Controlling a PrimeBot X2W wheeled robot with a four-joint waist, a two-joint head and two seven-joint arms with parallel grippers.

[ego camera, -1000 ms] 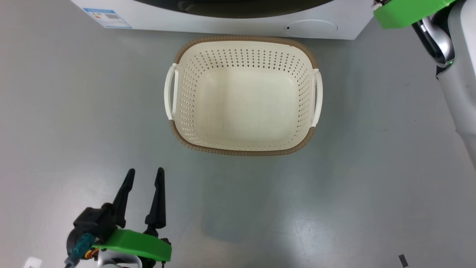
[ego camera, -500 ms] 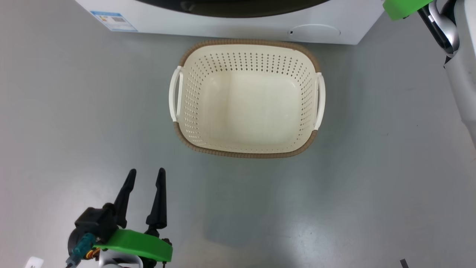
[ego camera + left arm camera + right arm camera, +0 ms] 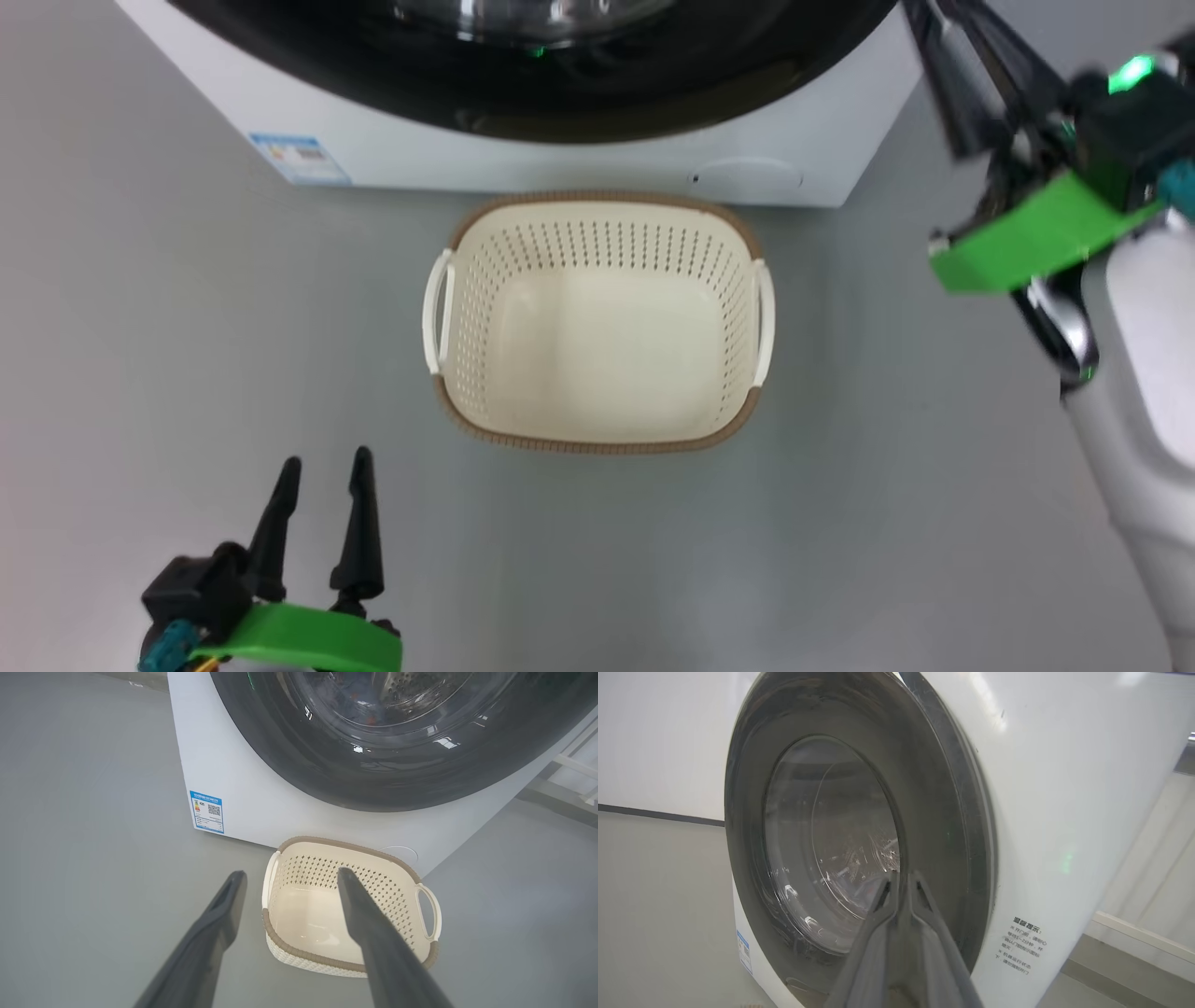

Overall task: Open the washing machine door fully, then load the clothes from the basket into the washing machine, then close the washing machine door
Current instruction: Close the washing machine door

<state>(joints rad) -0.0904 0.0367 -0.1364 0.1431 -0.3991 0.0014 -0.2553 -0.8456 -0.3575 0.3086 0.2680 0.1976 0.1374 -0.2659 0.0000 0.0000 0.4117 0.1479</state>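
The left gripper (image 3: pixel 327 459) hovered open near the basket (image 3: pixel 597 446), while the right gripper (image 3: pixel 901 877), fingers together and empty, pointed at the shut washing machine door (image 3: pixel 934 812).

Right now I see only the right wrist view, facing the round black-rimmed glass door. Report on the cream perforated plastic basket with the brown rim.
Observer: In the head view the cream perforated plastic basket is empty; no garment lies in it.
Operator: Give me its place.
Observer: It stands upright on the grey floor, its far rim close to the white washing machine, below the black-rimmed glass door. I cannot tell if they touch.
Operator: Now the left gripper.
Observer: The left gripper is open and holds nothing, low at the left of the head view, apart from the basket.
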